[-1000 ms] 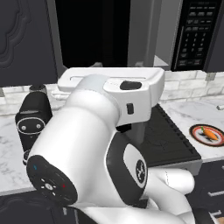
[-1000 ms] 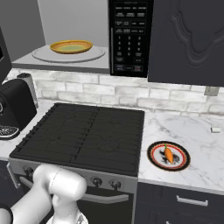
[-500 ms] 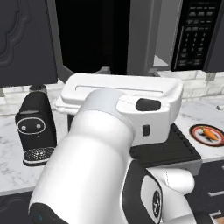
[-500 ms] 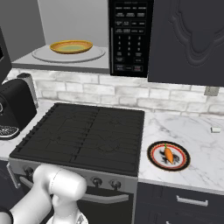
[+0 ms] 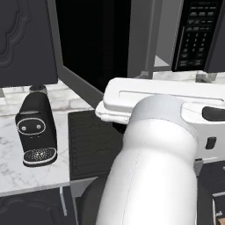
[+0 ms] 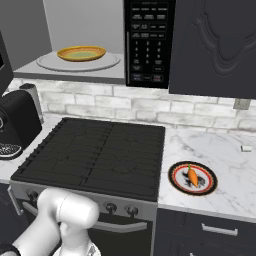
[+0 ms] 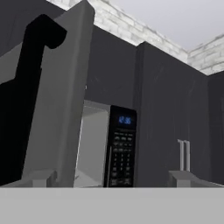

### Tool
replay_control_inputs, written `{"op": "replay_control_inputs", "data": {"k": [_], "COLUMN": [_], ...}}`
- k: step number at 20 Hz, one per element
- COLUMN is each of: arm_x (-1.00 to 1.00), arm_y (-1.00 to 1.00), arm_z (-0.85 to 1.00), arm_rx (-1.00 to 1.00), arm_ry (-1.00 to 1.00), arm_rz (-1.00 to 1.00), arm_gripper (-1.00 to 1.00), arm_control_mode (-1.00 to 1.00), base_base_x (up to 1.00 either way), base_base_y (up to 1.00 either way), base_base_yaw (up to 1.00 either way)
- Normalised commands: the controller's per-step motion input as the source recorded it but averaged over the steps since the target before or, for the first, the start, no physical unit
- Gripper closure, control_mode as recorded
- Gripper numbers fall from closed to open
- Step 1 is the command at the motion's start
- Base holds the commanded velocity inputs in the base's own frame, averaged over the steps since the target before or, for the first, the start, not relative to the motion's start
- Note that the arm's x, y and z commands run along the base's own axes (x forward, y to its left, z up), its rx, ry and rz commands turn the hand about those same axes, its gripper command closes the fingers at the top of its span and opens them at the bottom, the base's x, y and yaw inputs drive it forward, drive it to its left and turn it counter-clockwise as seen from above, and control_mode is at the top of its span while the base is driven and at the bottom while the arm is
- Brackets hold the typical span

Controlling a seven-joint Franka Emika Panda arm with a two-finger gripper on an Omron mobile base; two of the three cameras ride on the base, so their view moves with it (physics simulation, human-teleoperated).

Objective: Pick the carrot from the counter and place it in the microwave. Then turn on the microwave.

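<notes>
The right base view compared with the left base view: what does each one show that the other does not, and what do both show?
Right base view alone: the carrot lying on a red-rimmed plate on the counter, and a yellow dish inside the microwave.

Left base view alone: the open microwave door swung toward the camera.

Both: the black button panel, the stovetop and the coffee machine.

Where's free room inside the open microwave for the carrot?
Inside the microwave, the grey turntable is bare left of the yellow dish sitting on it, up to the grey back wall. The carrot lies on its red-rimmed plate on the counter.
</notes>
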Motion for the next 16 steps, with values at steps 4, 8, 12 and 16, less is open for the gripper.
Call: {"op": "replay_control_inputs", "data": {"k": [4, 8, 12, 16], "arm_x": [-0.29, -0.42, -0.31, -0.21], "arm_y": [-0.68, -0.63, -0.51, -0.47], "arm_z": [0.0, 0.0, 0.0, 0.0], "arm_rx": [0.0, 0.0, 0.03, 0.09], "arm_ry": [0.0, 0.06, 0.12, 0.21], "arm_rz": [0.0, 0.01, 0.0, 0.0], "arm_gripper": [-1.0, -1.0, -1.0, -1.0], "arm_control_mode": [-1.0, -1.0, -1.0, -1.0], "base_base_x": [0.0, 0.0, 0.0, 0.0], "base_base_y": [0.0, 0.0, 0.0, 0.0], "base_base_yaw": [0.0, 0.0, 0.0, 0.0]}}
